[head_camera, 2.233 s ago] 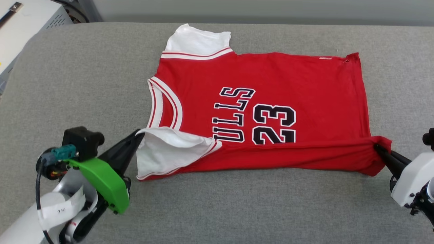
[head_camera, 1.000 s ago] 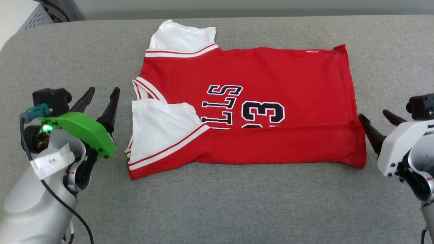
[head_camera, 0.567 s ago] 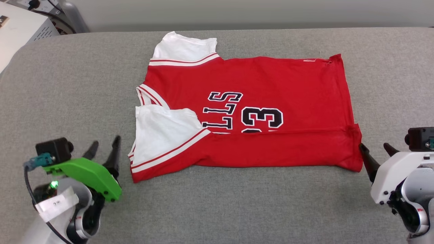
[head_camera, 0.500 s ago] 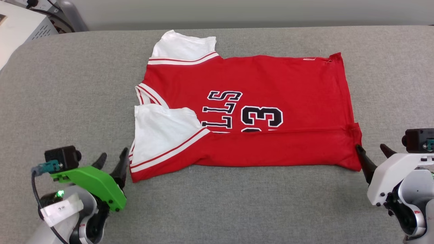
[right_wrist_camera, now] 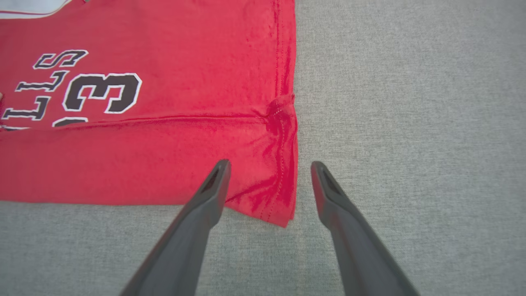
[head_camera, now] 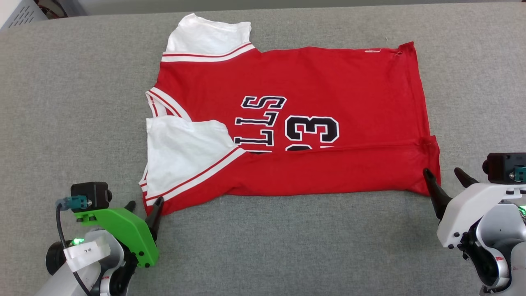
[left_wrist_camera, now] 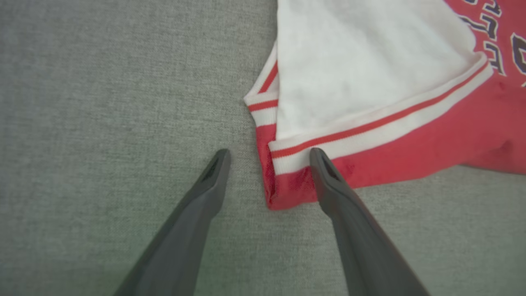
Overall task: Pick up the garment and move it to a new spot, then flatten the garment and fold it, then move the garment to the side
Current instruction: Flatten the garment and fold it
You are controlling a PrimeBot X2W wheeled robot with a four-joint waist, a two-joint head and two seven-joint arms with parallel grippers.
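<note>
The garment (head_camera: 320, 86), a red jersey with white sleeves and black "23" lettering, lies flat on the grey surface with its near edge folded up over the lower part of the lettering. One white sleeve (head_camera: 181, 152) lies on top at the near left. My left gripper (head_camera: 145, 203) is open at the near-left corner; in the left wrist view its fingers (left_wrist_camera: 269, 152) straddle that red corner (left_wrist_camera: 287, 193). My right gripper (head_camera: 442, 172) is open at the near-right corner, and its fingers (right_wrist_camera: 270, 163) stand on either side of the hem (right_wrist_camera: 283, 181). Neither gripper holds anything.
The grey padded table (head_camera: 287, 255) stretches wide in front of and on both sides of the jersey. A pale box (head_camera: 18, 12) sits beyond its far-left corner. The table's back edge (head_camera: 328, 6) runs just behind the far sleeve.
Both grippers have let go of the near edge, which now lies folded over the lettering. They have opened and are at the near corners, the left one lower than before. The camera has also shifted.
</note>
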